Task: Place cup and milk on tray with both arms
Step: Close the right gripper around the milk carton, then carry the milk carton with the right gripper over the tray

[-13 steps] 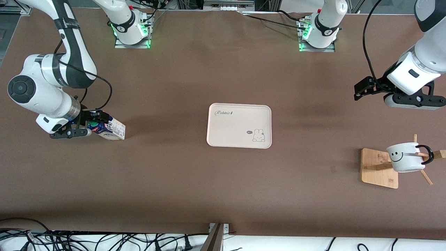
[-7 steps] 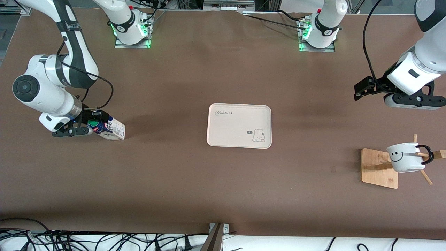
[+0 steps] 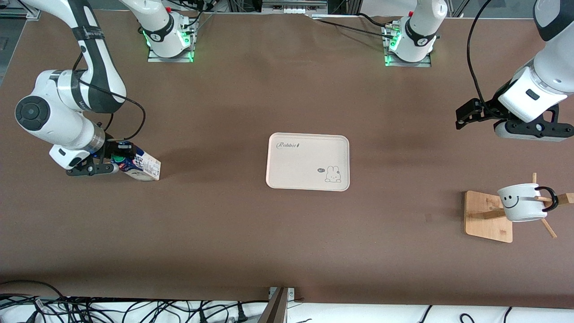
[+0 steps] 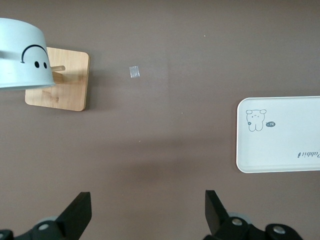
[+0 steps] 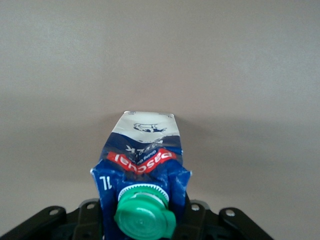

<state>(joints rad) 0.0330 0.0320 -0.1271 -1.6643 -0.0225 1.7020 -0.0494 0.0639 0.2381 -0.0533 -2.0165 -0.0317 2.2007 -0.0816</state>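
1. Spanning the whole front view, the brown table (image 3: 287, 237) carries everything; the arms' bases stand along its edge farthest from the front camera.
2. The right arm (image 3: 67, 103) reaches down at its own end of the table, and the left arm (image 3: 545, 63) hangs in the air at the other end, waiting.
3. The tray (image 3: 307, 161), cream with "Rabbit" lettering and a small rabbit drawing, lies flat at the middle of the table with nothing on it, well apart from both the milk and the cup.
4. The wooden rack (image 3: 488, 216) stands on its square base toward the left arm's end, nearer to the front camera than the tray.
5. The cup (image 3: 522, 202), white with a black smiley face, hangs on the rack's pegs, tipped on its side, its black handle looped over a peg.
6. The left gripper (image 3: 466, 117) hovers over bare table; its jaws are spread wide and hold nothing, as the left wrist view shows with both fingers (image 4: 80, 215) far apart.
7. The milk (image 3: 140, 165), a blue and white carton, stands upright on the table toward the right arm's end.
8. The right gripper (image 3: 109, 158) is clenched on the milk's gabled top, just beside the green cap (image 5: 145, 216).
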